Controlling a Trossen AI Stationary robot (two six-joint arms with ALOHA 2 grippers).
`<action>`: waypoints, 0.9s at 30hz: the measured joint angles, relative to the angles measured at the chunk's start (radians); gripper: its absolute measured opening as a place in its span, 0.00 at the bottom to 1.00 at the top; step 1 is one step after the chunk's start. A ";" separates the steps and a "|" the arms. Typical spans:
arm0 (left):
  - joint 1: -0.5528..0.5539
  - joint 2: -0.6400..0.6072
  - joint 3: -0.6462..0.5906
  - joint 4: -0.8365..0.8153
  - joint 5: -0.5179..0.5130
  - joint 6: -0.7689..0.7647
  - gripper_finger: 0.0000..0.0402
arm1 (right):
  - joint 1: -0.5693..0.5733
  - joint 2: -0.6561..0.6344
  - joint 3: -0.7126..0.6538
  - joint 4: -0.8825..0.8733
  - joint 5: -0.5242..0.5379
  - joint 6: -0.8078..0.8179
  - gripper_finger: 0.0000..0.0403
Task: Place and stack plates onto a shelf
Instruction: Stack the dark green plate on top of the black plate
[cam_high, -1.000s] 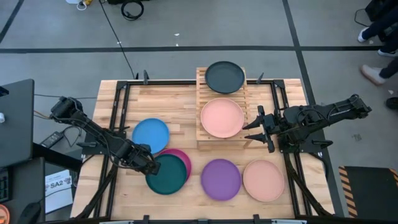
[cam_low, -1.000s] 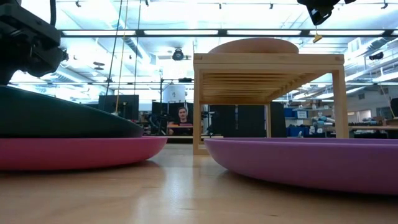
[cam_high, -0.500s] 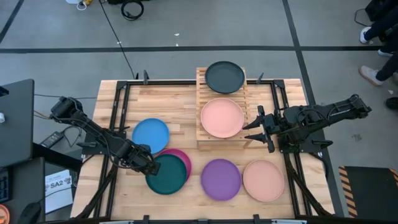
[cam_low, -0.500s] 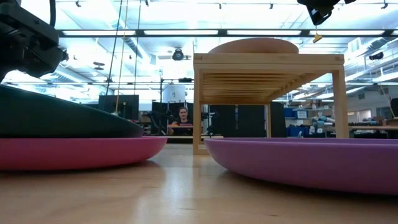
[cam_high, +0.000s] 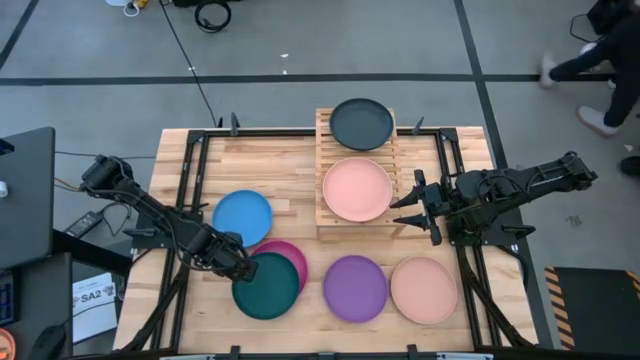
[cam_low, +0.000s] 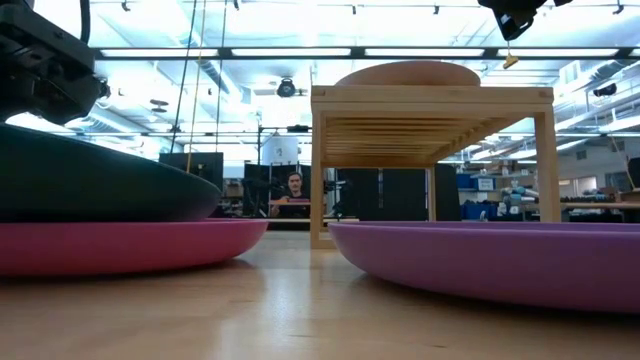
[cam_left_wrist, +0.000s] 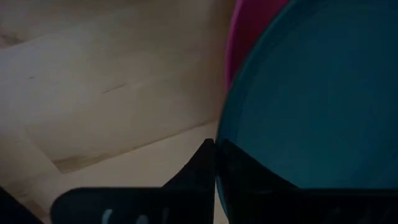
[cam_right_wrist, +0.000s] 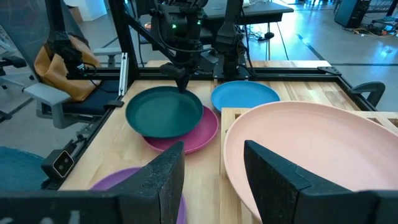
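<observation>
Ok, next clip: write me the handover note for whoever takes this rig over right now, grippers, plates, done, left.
Left gripper: shut on the rim of the teal plate, which lies on the magenta plate.
Right gripper: open, empty, beside the shelf.
Done: dark grey plate and one salmon plate sit on the shelf, side by side, not stacked.
Left on the table: blue plate, teal, magenta, purple plate, second salmon plate.
</observation>
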 joint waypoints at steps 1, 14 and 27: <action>0.000 0.000 0.000 0.000 0.000 0.000 0.04 | 0.000 0.000 0.000 0.000 0.000 0.000 0.43; 0.000 -0.001 0.097 0.000 -0.002 0.143 0.04 | 0.000 0.000 0.000 0.000 0.000 0.000 0.43; 0.017 -0.002 0.284 0.000 -0.246 0.379 0.04 | 0.000 0.000 0.000 0.029 0.000 0.000 0.43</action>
